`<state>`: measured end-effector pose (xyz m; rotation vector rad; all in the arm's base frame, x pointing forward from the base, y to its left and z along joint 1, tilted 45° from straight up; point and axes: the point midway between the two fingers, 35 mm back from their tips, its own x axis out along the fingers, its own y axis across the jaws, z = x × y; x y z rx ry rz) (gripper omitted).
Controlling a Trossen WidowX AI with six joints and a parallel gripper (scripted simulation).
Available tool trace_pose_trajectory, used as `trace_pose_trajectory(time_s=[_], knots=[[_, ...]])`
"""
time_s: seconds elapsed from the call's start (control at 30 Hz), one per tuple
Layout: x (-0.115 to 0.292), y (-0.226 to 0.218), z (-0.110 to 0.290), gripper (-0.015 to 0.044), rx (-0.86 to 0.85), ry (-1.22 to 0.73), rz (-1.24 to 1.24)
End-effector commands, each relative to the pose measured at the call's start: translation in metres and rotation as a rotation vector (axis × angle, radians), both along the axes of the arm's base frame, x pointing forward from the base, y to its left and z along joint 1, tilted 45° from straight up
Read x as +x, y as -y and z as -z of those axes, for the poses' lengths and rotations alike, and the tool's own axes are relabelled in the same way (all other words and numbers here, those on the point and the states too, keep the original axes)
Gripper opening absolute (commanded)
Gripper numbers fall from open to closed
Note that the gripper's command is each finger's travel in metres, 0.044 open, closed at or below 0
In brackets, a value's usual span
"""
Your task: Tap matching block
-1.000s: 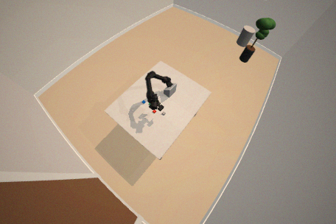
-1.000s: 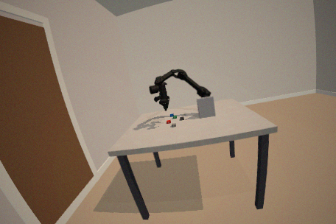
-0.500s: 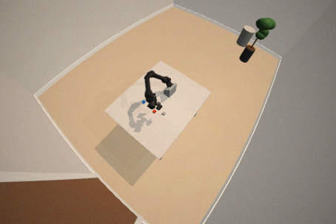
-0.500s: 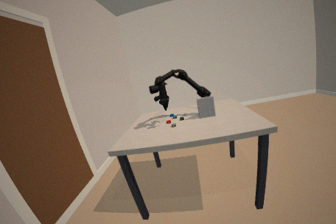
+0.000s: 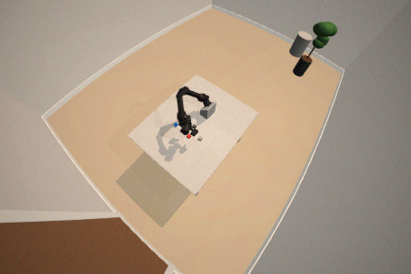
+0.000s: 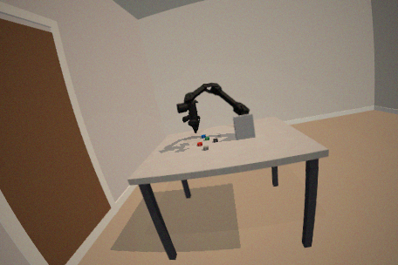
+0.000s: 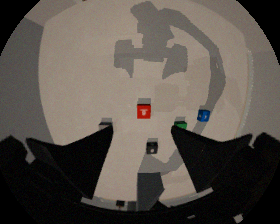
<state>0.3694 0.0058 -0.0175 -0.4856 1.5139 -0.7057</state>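
Pale grey-white tabletop on dark legs carries everything I am working with: one black six-joint arm, one light grey box at its base, and small coloured cubes. In the exterior view I count five cubes: one blue, one green, one black, one red and one pale grey. The wrist view gives me the red cube ahead, the black cube between the fingers' lines, the green cube and the blue cube by the right-hand finger, and a grey cube peeking at the other finger's edge. Digits on the faces are too blurred for me to read, so I cannot say which cube is the target.

My gripper hangs above the cluster, clear of the table, pointing down. Its fingers are spread wide with nothing between them.
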Motion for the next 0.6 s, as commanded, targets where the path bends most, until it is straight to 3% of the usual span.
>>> trace_pose_trajectory(time_s=[0.0,0.27,0.57], knots=[[-0.0110,0.0384,0.0340,0.0242,-0.014,-0.026,0.015],[-0.0132,0.0457,0.0407,0.0032,-0.015,-0.026,0.015],[-0.0132,0.0458,0.0409,0.0020,-0.015,-0.026,0.015]])
